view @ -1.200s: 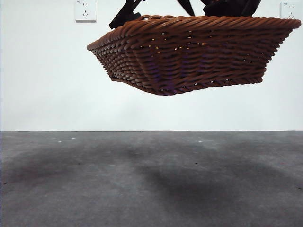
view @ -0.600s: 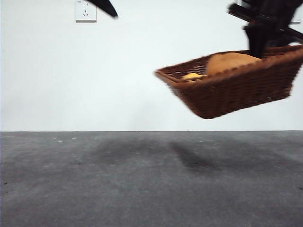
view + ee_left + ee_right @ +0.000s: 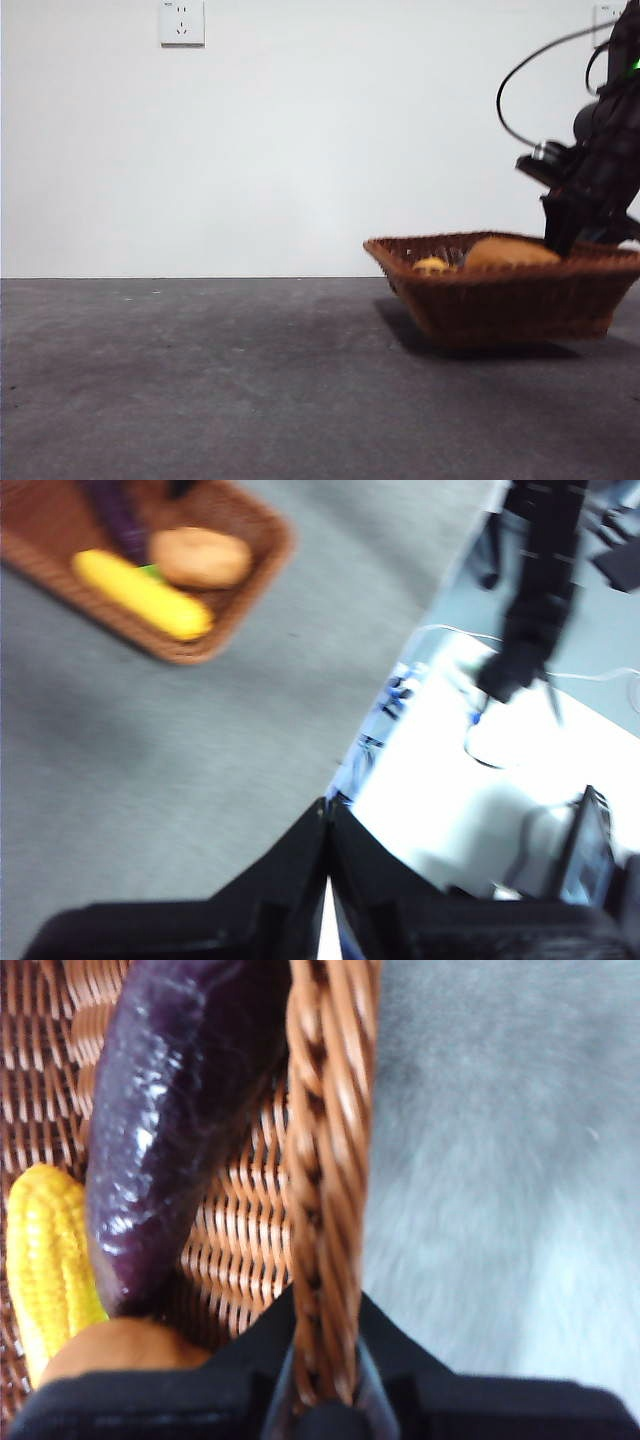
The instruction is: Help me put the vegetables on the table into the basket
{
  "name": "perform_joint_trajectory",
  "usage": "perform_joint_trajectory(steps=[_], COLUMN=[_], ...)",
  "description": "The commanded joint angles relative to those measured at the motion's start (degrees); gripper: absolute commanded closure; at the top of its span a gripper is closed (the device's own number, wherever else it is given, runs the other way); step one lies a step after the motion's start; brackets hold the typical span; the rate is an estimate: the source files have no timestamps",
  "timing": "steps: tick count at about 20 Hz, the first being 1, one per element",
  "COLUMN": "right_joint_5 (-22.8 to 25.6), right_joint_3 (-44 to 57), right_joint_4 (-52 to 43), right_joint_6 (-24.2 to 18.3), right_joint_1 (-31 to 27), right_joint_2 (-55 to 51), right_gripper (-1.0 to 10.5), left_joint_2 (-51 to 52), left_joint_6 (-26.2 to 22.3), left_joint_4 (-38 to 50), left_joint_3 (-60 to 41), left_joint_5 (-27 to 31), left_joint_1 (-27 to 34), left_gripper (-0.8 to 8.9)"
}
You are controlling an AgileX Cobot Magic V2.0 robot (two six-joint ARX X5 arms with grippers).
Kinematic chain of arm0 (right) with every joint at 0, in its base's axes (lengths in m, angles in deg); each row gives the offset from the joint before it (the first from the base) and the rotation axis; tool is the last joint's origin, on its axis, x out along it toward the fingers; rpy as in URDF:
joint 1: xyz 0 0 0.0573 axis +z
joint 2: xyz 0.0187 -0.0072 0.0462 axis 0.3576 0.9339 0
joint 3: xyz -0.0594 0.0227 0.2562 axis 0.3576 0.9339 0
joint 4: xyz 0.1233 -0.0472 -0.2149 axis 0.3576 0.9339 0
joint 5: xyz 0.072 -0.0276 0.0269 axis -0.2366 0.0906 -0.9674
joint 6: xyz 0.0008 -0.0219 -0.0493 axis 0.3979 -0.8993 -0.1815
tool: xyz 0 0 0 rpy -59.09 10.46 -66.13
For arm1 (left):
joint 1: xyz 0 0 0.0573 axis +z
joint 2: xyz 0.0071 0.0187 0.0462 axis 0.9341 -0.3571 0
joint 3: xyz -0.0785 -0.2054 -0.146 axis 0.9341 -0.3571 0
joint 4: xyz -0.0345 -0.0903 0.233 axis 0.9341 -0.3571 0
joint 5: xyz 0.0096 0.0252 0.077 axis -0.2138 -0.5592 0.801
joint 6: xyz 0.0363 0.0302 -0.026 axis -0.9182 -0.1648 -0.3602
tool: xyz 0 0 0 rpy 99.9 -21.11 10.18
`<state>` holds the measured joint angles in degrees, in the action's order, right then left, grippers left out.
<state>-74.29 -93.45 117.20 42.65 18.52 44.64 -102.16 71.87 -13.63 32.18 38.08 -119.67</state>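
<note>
The brown wicker basket hangs just above the grey table at the right. The orange-brown potato and the yellow corn cob show above its rim. My right gripper is shut on the basket's braided rim. The right wrist view shows the purple eggplant, the corn and the potato inside. My left gripper is shut and empty, high above the table. From there the basket shows with the corn, potato and eggplant.
A white wall with a socket stands behind the table. In the left wrist view the table edge runs beside a white floor with cables, and another black arm stands past it.
The basket came down from the air and moved right, and now hangs just above the table. The left arm's black tip has left the front view.
</note>
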Motion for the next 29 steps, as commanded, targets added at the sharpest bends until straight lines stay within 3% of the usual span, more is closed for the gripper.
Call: perform_joint_trajectory(steps=[1, 5, 6, 7, 8, 9, 12, 19, 22, 25, 29], right_joint_5=[-1.3, -0.6, -0.6, -0.6, 0.2, 2.2, 10.8, 12.0, 15.0, 16.2, 16.2], right_joint_3=[0.2, 0.1, -0.3, -0.5, -0.5, -0.5, -0.5, -0.5, -0.5, -0.4, -0.4], right_joint_4=[-1.2, -2.6, -2.4, -2.4, -2.2, -1.7, 0.4, 8.6, 14.0, 19.2, 19.2], right_joint_6=[-1.0, -0.9, -0.1, 0.0, 0.1, 0.1, 0.7, 3.1, 3.1, 3.3, 4.7], right_joint_1=[-0.3, -0.3, -0.3, -0.3, -0.3, -0.3, -0.3, -0.3, -0.3, -0.3, -0.3], right_joint_2=[2.7, 4.2, 4.2, 4.2, 3.7, 2.8, -3.5, -35.8, -46.1, -54.3, -63.6], right_gripper=[9.5, 9.3, 8.5, 6.0, 4.3, 3.7, 3.8, 4.0, 5.9, 9.7, 9.6], left_joint_2=[2.0, 8.3, 10.1, 12.6, 14.6, 16.7, 22.0, 29.0, 28.8, 28.8, 28.7], left_joint_6=[3.1, 6.2, 7.5, 8.8, 9.1, 9.2, 10.2, 10.1, 10.3, 10.3, 10.2], left_joint_4=[0.1, 0.1, 0.1, 0.1, 0.1, 0.1, 0.1, 0.1, 0.1, 0.1, 0.1], left_joint_3=[-2.8, -10.9, -13.3, -15.8, -17.4, -18.4, -18.6, -18.6, -18.6, -18.6, -18.6], left_joint_5=[0.3, 8.3, 10.0, 11.3, 12.1, 12.2, 15.3, 18.6, 18.6, 18.6, 18.6], left_joint_1=[-2.5, -6.0, -6.1, -6.1, -6.1, -6.1, -6.0, -6.1, -6.1, -6.1, -6.1], left_gripper=[8.18, 8.18, 8.18, 8.18, 8.18, 8.18, 8.18, 8.17, 8.17, 8.17, 8.17])
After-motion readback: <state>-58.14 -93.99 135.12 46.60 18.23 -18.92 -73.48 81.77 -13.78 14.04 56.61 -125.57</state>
